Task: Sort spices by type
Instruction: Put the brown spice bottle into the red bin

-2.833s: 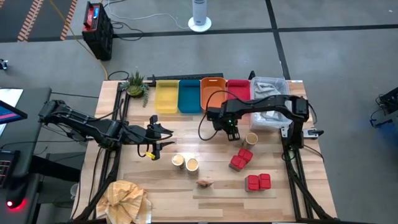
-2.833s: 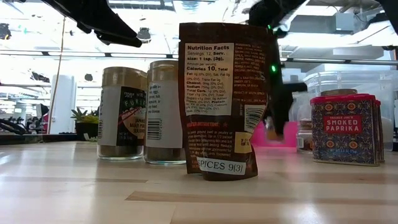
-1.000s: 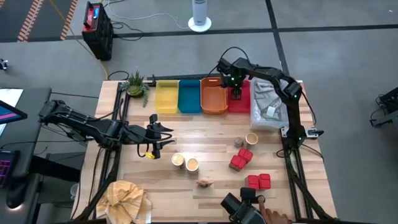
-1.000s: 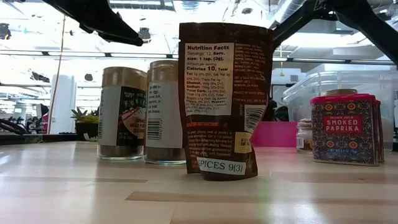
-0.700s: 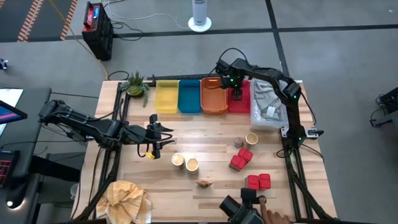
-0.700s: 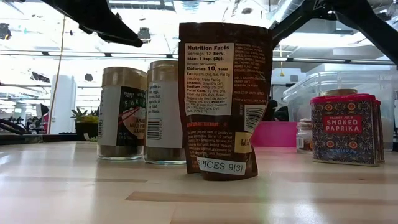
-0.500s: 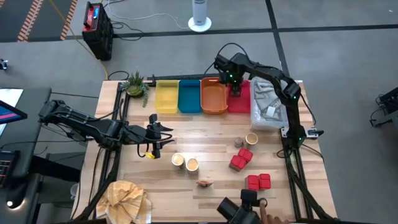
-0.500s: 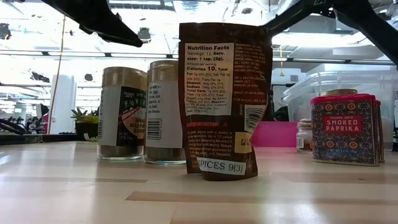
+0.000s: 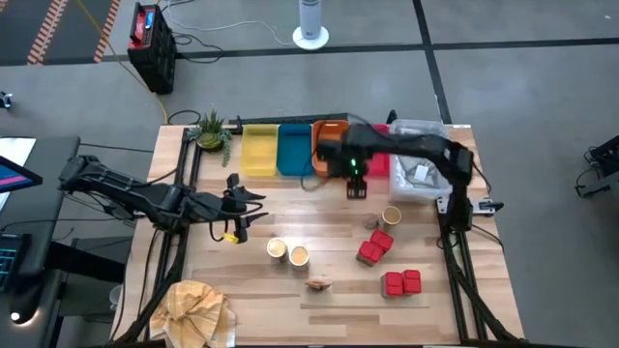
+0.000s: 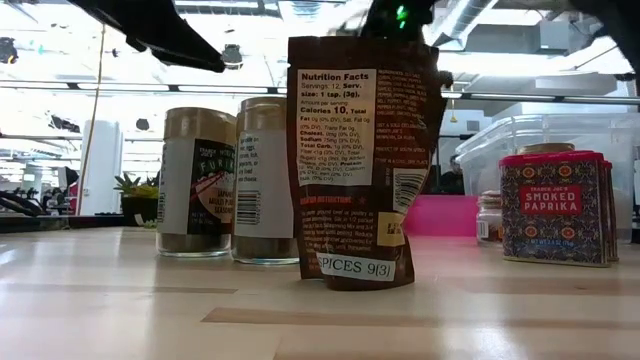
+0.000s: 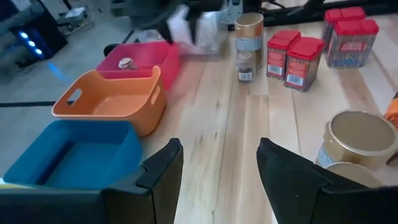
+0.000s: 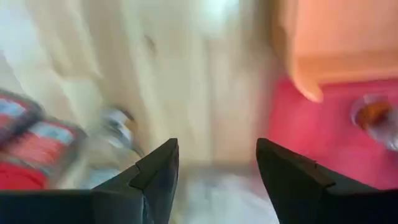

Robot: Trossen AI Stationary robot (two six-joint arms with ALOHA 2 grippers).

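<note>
Right tool (image 9: 356,187): hangs over the worktop (image 9: 290,217) just in front of the orange tray (image 9: 332,149) and red tray (image 9: 375,155), toward the far edge; fingers (image 12: 155,180) apart with nothing between them.
Left tool (image 9: 235,206): waits near the worktop's left edge, fingers (image 11: 163,171) parted and empty.
Tiny brownish jars: one lies inside the red tray (image 11: 126,63); another stands on the worktop beside a pale tub, right of centre (image 9: 370,221).
Pale round tubs: two side by side near the middle of the near half (image 9: 287,252); a third toward the right edge (image 9: 391,216).
Red boxy packs: one pair right of centre (image 9: 375,246); a second pair closer to the near right corner (image 9: 401,282).
Dark-tan packet (image 9: 320,284): stands upright near the near edge, close to the low camera.
Trays: yellow (image 9: 258,150), blue (image 9: 294,149), orange and red, in a row along the far edge.
Yellowish cloth (image 9: 198,309): bunched at the near left corner.
</note>
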